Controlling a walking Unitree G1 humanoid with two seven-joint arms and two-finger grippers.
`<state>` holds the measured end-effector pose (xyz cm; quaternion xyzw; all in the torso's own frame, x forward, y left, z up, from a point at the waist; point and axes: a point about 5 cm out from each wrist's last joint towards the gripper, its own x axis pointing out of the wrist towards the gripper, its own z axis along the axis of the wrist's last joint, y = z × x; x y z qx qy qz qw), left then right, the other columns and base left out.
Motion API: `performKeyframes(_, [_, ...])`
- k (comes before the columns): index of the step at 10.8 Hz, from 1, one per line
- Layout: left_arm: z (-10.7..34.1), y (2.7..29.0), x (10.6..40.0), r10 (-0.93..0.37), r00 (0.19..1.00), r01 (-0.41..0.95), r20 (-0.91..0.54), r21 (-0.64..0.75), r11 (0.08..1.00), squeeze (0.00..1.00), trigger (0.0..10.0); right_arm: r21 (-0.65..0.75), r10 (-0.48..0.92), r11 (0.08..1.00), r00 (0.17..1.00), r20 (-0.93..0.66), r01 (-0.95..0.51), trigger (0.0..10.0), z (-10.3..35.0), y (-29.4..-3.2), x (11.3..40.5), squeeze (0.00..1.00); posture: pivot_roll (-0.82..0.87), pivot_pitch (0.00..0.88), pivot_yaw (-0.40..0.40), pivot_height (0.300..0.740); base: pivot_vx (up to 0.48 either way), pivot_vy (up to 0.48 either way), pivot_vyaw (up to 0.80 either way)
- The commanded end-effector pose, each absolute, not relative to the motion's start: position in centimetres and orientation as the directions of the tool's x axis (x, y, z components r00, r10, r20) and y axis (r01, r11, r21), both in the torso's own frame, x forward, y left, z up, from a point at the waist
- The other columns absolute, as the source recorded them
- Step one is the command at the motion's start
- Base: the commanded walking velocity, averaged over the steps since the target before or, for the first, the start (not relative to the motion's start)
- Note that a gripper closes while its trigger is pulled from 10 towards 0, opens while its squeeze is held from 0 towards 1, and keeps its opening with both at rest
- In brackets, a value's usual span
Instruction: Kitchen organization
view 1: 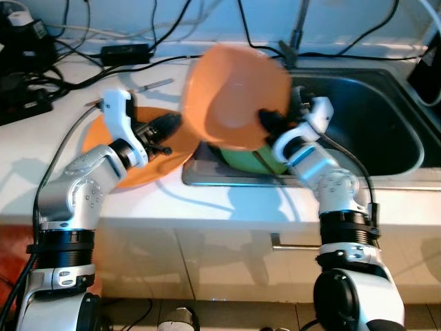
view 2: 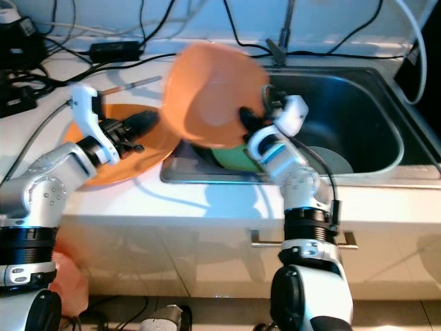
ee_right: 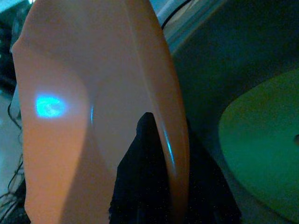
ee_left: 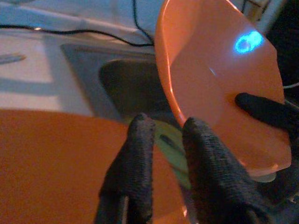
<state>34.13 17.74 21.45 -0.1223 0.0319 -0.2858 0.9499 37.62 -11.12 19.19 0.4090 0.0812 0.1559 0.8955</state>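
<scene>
Your right gripper (view 1: 267, 123) pinches the rim of an orange bowl (view 1: 238, 96). One black finger (ee_right: 142, 163) lies inside the bowl and the other sits behind the rim, so the fingers are shut tight on it. The bowl is up in the air, tipped on its side, above the left edge of the sink (view 1: 386, 110). It looks blurry.

Under the bowl, a green plate (view 1: 244, 158) leans inside the sink near the front wall.

Your left gripper (view 1: 167, 125) has its two fingers (ee_left: 135, 163) almost together, with just a thin gap. It holds nothing. It hovers low over an orange plate (view 1: 148, 162) that lies flat on the white counter (view 1: 227, 203), just beside the sink's left edge. The bowl is very near these fingertips.

Black cables (view 1: 41, 76) crowd the back of the counter. The right part of the sink has open room.
</scene>
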Motion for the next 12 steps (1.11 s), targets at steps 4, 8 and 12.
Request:
performKeyframes(4, [22.3, 17.6, 34.1, -0.574, 0.819, 0.561, -0.014, -0.191, 0.805, 1.00, 10.0, 0.740, 0.253, 0.655, 0.967, -0.029, -0.149, 0.0, 19.4, -11.6, 38.3, 0.00, 0.17, 0.079, 0.029, 0.740, 0.000, 0.000, 0.00])
performKeyframes(8, [21.5, 16.4, 33.0, -0.677, 0.712, 0.683, -0.188, -0.041, 0.730, 1.00, 10.0, 0.484, 0.024, 0.870, 0.972, -0.236, 0.096, 0.0, 16.5, -16.3, 39.8, 0.00, 0.19, 0.092, 0.024, 0.740, 0.000, 0.000, 0.00])
performKeyframes(12, [21.5, 16.6, 32.4, -0.693, 0.665, 0.727, -0.277, 0.032, 0.685, 1.00, 10.0, 0.306, 0.010, 0.949, 0.960, -0.278, 0.079, 10.0, 15.4, -17.3, 40.1, 0.00, 0.19, 0.108, 0.029, 0.740, 0.000, 0.000, 0.00])
